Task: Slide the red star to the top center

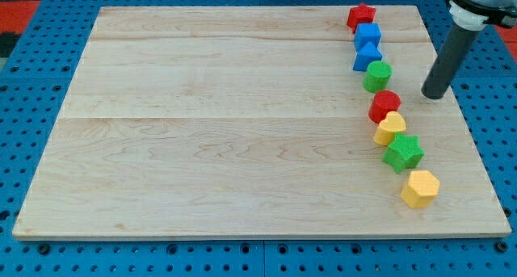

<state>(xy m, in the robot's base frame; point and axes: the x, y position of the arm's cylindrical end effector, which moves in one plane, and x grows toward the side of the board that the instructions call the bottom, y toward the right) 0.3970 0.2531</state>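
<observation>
The red star (361,17) lies near the board's top edge at the view's upper right, heading a curved row of blocks. Below it come a blue cube (367,36), a blue triangular block (367,57), a green cylinder-like block (377,76), a red round block (384,106), a yellow heart-like block (390,128), a green star (402,153) and a yellow hexagon (420,188). My tip (434,94) stands on the board to the right of the row, level with the green cylinder and red round block, touching no block.
The wooden board (226,123) rests on a blue perforated table. The rod's upper part and the arm's end show at the view's top right corner.
</observation>
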